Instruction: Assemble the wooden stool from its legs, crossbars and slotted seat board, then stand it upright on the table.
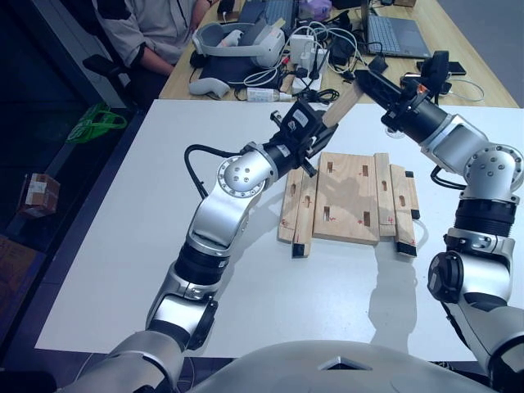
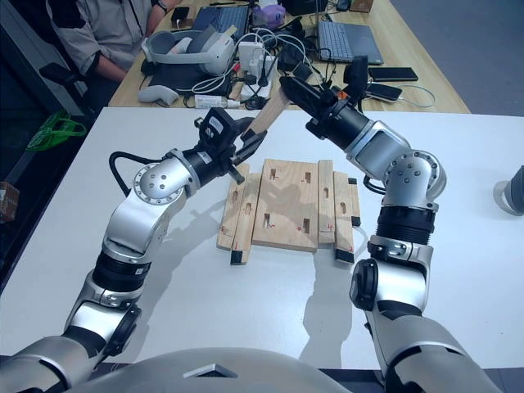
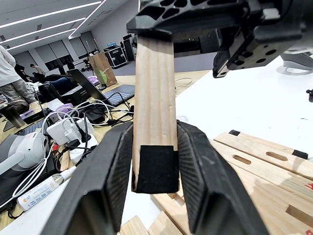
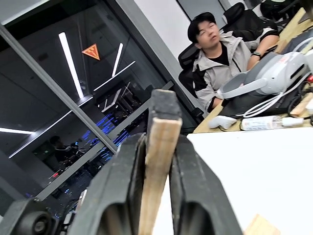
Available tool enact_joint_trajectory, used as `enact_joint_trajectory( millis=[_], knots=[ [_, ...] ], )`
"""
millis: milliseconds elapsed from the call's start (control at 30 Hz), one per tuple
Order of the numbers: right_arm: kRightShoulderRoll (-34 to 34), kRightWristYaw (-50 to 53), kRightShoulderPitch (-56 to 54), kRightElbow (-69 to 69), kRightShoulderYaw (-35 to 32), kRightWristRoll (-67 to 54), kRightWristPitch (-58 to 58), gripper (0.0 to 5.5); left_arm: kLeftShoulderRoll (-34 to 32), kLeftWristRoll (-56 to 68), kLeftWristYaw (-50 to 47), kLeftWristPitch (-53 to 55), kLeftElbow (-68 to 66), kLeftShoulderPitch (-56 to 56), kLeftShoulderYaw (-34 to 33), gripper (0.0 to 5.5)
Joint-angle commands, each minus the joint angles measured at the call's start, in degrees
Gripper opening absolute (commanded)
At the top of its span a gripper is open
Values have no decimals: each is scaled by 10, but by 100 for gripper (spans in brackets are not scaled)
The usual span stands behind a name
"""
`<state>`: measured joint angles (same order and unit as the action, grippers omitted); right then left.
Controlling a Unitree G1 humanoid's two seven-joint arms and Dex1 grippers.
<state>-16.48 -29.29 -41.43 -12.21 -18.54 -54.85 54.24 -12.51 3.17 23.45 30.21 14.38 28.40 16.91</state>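
A pale wooden leg with a black end cap (image 1: pixel 342 102) hangs over the white tabletop's (image 1: pixel 123 246) far edge. The left tool (image 1: pixel 318 129) is clenched on the capped end and the right tool (image 1: pixel 366 82) on the other, likely for a handover. The flat slotted wooden seat board (image 1: pixel 348 201) waits mid-tabletop.

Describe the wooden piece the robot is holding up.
On the white table lies a flat slotted wooden board. Above its far edge, the left gripper and right gripper clamp a pale black-capped wooden bar, the only piece off the table.
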Motion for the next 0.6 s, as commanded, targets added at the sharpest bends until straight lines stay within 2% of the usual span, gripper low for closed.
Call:
enact_joint_trajectory(
  millis=[33,67,233,367,467,600],
  knots=[
    [-10,10,-4,10,-12,-1,1,42,-7,-8,10,-10,-8,2,3,129],
    [-9,10,-2,15,-12,-4,3,41,-6,-8,11,-14,-9,0,1,165],
    [4,53,9,47,-8,20,-16,38,-11,-6,26,2,-9,-1,8,248],
    [13,153,61,147,43,127,-68,38,-17,-13,19,28,-19,-3,0,255],
    [-30,205,173,271,126,260,-108,38,-15,-16,-14,50,-37,-7,-35,255],
    [-75,254,288,337,167,393,-135,38,2,2,-34,73,-43,-8,-76,255]
  ],
)
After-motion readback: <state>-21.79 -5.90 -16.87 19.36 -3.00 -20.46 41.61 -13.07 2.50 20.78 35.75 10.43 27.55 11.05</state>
